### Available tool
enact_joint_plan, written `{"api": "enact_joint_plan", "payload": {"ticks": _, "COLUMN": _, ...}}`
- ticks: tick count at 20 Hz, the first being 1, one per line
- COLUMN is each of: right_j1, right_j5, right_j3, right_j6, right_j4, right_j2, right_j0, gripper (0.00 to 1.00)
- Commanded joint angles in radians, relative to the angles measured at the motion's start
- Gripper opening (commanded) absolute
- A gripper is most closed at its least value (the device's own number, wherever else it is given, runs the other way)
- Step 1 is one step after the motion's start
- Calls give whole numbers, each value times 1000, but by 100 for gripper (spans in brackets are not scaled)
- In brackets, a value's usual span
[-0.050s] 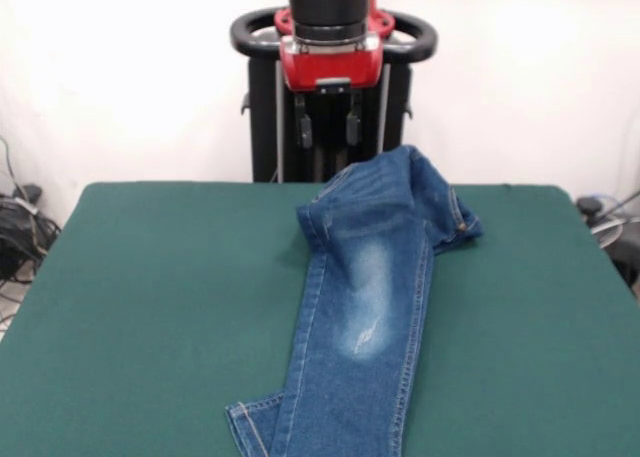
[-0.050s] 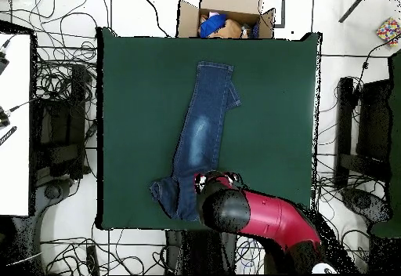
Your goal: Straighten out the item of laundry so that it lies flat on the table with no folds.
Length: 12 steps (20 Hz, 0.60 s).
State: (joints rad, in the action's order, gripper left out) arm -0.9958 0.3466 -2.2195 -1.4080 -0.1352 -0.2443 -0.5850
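Observation:
The item of laundry [image 1: 370,307] is a pair of blue jeans with faded whitish patches. It lies lengthwise on the green table [image 1: 150,307], legs doubled one over the other. The waist end is bunched and folded at the robot's side, and one hem is turned out at the other end. In the overhead view the jeans [image 2: 200,136] run diagonally, and the red arm [image 2: 258,214] hides part of the crumpled waist end. My gripper [image 1: 327,127] hangs above the table's edge, just behind the raised waist fold. It is open, with nothing between its fingers [image 1: 303,125].
An open cardboard box [image 2: 227,14] with coloured items stands just off the table's edge opposite the robot. Cables [image 2: 55,92] lie on the floor on both sides of the table. Bare green cloth [image 2: 274,108] stretches either side of the jeans.

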Motion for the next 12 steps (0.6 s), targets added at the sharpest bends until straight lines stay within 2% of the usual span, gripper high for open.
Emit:
{"api": "enact_joint_plan", "payload": {"ticks": 1, "right_j1": 122, "right_j5": -92, "right_j3": -39, "right_j6": -143, "right_j4": -30, "right_j2": -17, "right_j0": 1, "gripper": 100}}
{"api": "enact_joint_plan", "payload": {"ticks": 12, "right_j1": 367, "right_j5": -265, "right_j3": 64, "right_j6": -131, "right_j4": -94, "right_j2": 17, "right_j0": -2, "gripper": 100}}
